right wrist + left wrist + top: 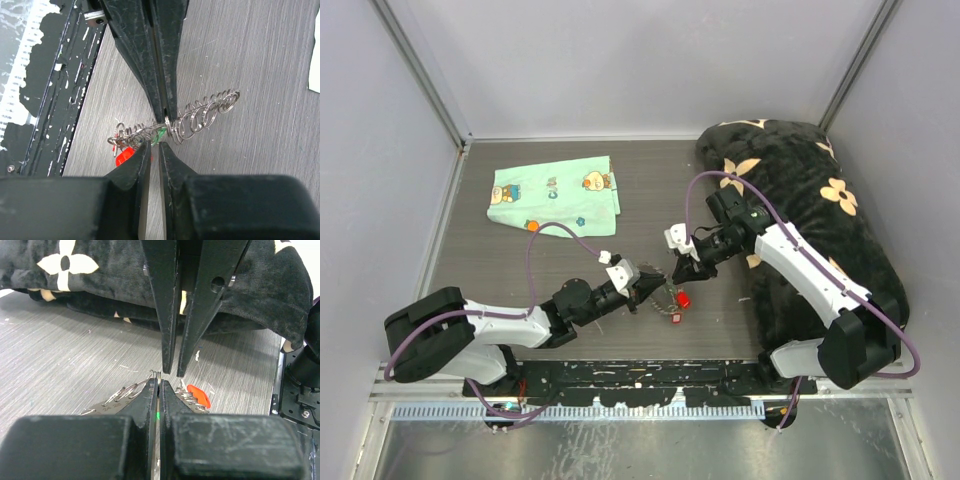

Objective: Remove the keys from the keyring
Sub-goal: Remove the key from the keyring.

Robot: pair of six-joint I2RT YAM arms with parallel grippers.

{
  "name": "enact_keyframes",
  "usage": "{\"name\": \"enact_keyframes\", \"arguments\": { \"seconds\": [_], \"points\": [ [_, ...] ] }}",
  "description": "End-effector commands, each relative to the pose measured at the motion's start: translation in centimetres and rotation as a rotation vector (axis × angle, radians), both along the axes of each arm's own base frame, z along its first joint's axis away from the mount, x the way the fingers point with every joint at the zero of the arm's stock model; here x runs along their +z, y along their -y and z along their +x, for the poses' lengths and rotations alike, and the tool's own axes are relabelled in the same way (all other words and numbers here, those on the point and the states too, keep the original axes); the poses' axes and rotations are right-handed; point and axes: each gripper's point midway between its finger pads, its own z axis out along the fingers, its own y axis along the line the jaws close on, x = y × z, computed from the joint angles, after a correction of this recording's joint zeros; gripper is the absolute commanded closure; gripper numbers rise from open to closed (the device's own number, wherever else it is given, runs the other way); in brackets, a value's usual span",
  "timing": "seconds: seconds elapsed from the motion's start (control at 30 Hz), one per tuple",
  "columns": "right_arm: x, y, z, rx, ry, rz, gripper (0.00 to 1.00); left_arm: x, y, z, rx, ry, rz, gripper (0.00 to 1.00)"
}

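1. Mint-green printed cloth point(553, 192): flat on the table point(500, 270), well left of the keyring point(665, 296) and beyond it. It appears in the top view and at the right edge of my right wrist view.

2. My left gripper point(648, 281): on the keyring's left side, clenched on its wire. My left wrist camera shows the thin wire running up between my own fingertips point(150, 390). The top view is too small to show that contact.

3. Keyring: between the tips of my two grippers. From above it is a small tangle. My right wrist camera shows its wire loops fanned out.

4. Keys point(682, 300): on the keyring's near right side. A red head point(198, 395) shows in all three views. A green head point(160, 135), at the wire, shows in the wrist views only.

5. My right gripper point(679, 274): at the keyring's right side, tips down at the wire. Its jaws are nearly together with a thin gap. I cannot tell whether they pinch anything.

6. Black flowered blanket point(800, 200): right of the keyring, under my right arm.
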Motion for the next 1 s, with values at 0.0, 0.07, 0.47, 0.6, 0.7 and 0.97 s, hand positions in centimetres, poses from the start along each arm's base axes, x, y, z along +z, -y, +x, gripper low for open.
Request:
{"name": "enact_keyframes", "arguments": {
  "seconds": [0.0, 0.07, 0.47, 0.6, 0.7, 0.97],
  "points": [
    [1.4, -0.8, 0.8, -0.029, 0.022, 0.05, 0.83, 5.5, 0.1, -0.3, -0.018, 0.076, -0.169, 1.0],
    [1.2, -0.8, 1.0, -0.038, 0.022, 0.048, 0.83, 5.6, 0.1, -0.3, -0.02, 0.075, -0.171, 1.0],
    [0.6, -1.1, 0.7, -0.024, -0.007, 0.061, 0.79, 5.8, 0.2, -0.6, -0.037, 0.073, -0.176, 1.0],
    [0.5, -1.4, 0.2, -0.006, -0.023, 0.081, 0.75, 5.8, 0.4, -0.5, -0.041, 0.071, -0.178, 1.0],
    [0.3, -1.7, -0.2, 0.015, -0.038, 0.085, 0.75, 6.0, 0.5, -0.5, -0.04, 0.073, -0.187, 1.0],
    [0.8, -1.9, -0.7, 0.035, -0.03, 0.108, 0.8, 6.0, 0.3, -0.6, -0.039, 0.069, -0.191, 1.0]
  ]
}}
